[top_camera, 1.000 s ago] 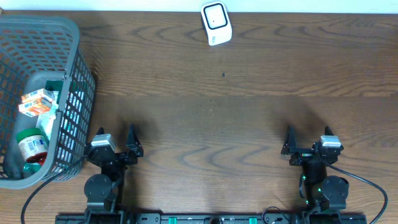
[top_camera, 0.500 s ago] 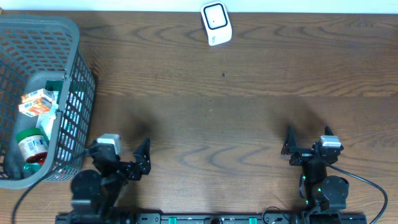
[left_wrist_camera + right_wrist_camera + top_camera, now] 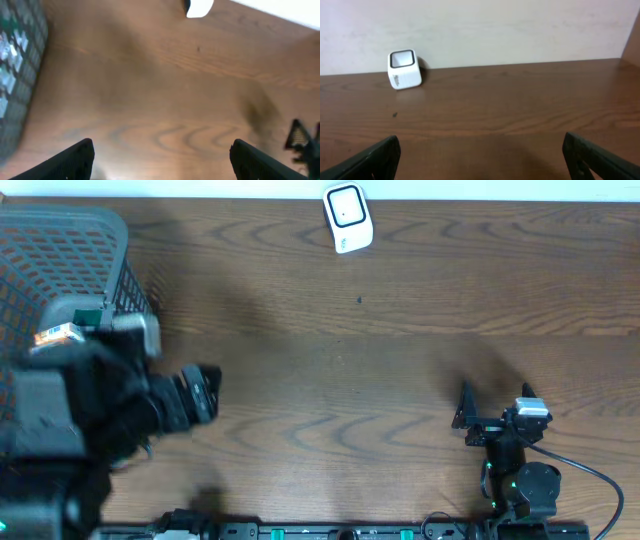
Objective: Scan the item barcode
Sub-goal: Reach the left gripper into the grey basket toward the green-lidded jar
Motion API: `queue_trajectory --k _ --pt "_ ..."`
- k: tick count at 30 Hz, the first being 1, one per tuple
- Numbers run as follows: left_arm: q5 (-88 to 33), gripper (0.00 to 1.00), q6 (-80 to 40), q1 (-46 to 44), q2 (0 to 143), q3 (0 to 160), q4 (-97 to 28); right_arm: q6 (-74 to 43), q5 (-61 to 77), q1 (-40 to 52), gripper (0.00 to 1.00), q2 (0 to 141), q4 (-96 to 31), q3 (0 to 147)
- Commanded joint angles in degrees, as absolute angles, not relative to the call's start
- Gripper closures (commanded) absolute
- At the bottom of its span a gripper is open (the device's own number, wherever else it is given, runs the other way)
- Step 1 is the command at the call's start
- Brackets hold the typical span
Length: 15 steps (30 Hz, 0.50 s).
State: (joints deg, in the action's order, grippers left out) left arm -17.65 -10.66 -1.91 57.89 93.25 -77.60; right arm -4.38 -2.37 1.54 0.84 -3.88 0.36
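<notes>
Left wrist view shows the left hand (image 3: 161,159) spread wide and empty above the counter (image 3: 165,100), beside the grey basket (image 3: 112,240). The right hand (image 3: 490,412) sits low, equally spread, holding nothing. An orange box (image 3: 55,335) lies in the basket, half hidden by the left arm (image 3: 70,410); the white scanner (image 3: 347,218) stands at the counter's far edge.

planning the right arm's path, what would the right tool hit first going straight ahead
Ahead of the right tool the table looks free up to the wall. The scanner sits left of that line, so it would likely miss it; depth is unclear.
</notes>
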Motion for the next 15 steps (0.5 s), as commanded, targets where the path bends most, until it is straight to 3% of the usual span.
queue_trajectory --k 1,5,12,13,14,15 --pt "-16.3 0.12 -8.2 -1.7 65.8 109.5 -82.0 -5.1 -2.9 1.7 0.01 0.6 -4.0 0.3" --pt "-16.0 0.12 -8.2 -1.7 70.2 118.4 -82.1 -5.1 -2.9 1.7 0.01 0.6 -4.0 0.3" --pt "-15.5 0.13 -8.2 -1.7 70.7 118.7 -87.0 -5.1 -2.9 1.7 0.01 0.7 -4.0 0.3" --pt "-15.2 0.27 -8.2 -1.7 70.7 118.7 -87.4 -5.1 -2.9 1.7 0.01 0.6 -4.0 0.3" --pt "-14.9 0.61 -8.2 -1.7 70.7 118.7 -87.7 -5.1 -2.9 1.7 0.01 0.6 -4.0 0.3" --pt "-14.9 0.81 -8.2 -1.7 70.7 118.7 -87.6 -5.1 -2.9 1.7 0.01 0.7 -4.0 0.3"
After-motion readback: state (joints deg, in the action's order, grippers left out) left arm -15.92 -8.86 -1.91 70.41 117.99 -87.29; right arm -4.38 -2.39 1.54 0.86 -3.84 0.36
